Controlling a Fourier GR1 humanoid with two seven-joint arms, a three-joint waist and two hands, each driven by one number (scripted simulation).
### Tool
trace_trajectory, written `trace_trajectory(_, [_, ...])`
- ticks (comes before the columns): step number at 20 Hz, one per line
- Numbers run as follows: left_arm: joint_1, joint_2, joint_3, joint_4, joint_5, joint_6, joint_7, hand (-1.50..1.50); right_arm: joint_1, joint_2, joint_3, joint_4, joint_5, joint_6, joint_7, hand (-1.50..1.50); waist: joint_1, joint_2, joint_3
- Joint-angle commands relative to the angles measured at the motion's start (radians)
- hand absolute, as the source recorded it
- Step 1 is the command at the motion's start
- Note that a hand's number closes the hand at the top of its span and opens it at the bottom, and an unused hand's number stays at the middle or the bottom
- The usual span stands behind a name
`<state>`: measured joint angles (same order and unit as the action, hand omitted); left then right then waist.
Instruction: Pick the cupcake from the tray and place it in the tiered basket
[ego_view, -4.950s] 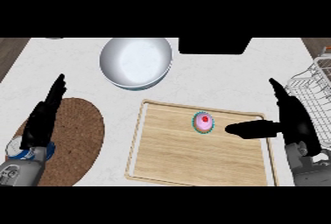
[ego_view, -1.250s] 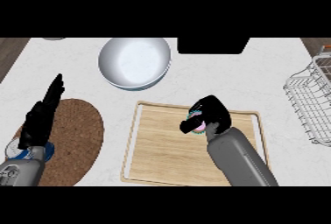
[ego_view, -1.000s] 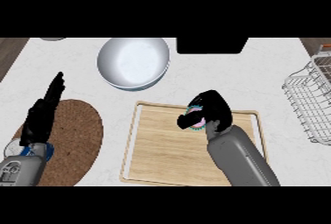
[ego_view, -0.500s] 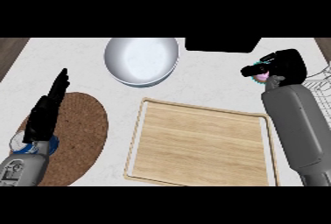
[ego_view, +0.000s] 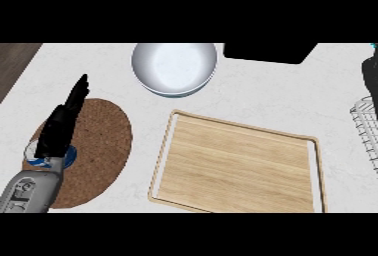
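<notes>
Cupcake not to be made out for certain: only a teal speck (ego_view: 373, 46) at the far right edge, just above the right hand (ego_view: 370, 75). Of that hand, only a dark sliver at the right edge, upper part of the view, above the tabletop (ego_view: 280, 95); whether open or closed on anything cannot be told. Just below it, the wire rim of the basket (ego_view: 365, 131), cut off by the same edge.

Left hand (ego_view: 63, 122) at the view's left, flat and open, fingers straight and close together, pointing up and slightly right, holding nothing. Grey forearm (ego_view: 29, 192) coming in from the lower left corner. Underneath hand and forearm, a round brown mat (ego_view: 103, 150), lying flat near the tabletop's left side.

Wooden tray (ego_view: 240, 165) in the middle, slightly turned, just right of the mat and apart from it, its board bare. Beyond the tray's upper left corner, a white bowl (ego_view: 175, 65), upright, near the far edge. To the right of the bowl, a black block (ego_view: 269, 52) at the top of the view, cut off by the edge. Dark wooden strip at the upper left corner, beyond the tabletop's edge.
</notes>
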<state>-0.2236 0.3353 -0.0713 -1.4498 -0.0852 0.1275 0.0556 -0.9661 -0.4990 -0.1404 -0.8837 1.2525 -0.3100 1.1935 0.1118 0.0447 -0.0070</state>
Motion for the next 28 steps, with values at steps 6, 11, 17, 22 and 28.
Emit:
trace_trajectory(6, [-0.043,-0.010,-0.006,0.010,-0.015,0.009,0.049,0.00,-0.239,-0.048,-0.052,0.241,0.295,0.110,0.293,1.50,-0.003,-0.013,0.003])
trace_trajectory(11, [-0.010,-0.023,-0.008,0.005,-0.008,0.007,0.028,0.00,-0.305,-0.034,-0.119,0.293,0.337,-0.004,0.294,1.50,-0.009,-0.014,0.006])
trace_trajectory(17, [-0.009,0.012,0.037,0.015,0.018,-0.020,0.031,0.00,-0.307,-0.066,-0.160,0.424,0.397,0.041,0.226,1.50,-0.042,-0.021,0.007])
trace_trajectory(22, [0.034,-0.002,0.031,0.010,-0.001,0.006,0.010,0.00,-0.279,-0.149,-0.183,0.521,0.456,0.146,0.202,1.50,-0.048,-0.019,0.007])
trace_trajectory(28, [0.068,0.004,0.050,0.026,-0.002,0.009,-0.022,0.00,-0.291,-0.170,-0.177,0.553,0.517,0.259,0.231,1.50,-0.080,-0.036,0.005])
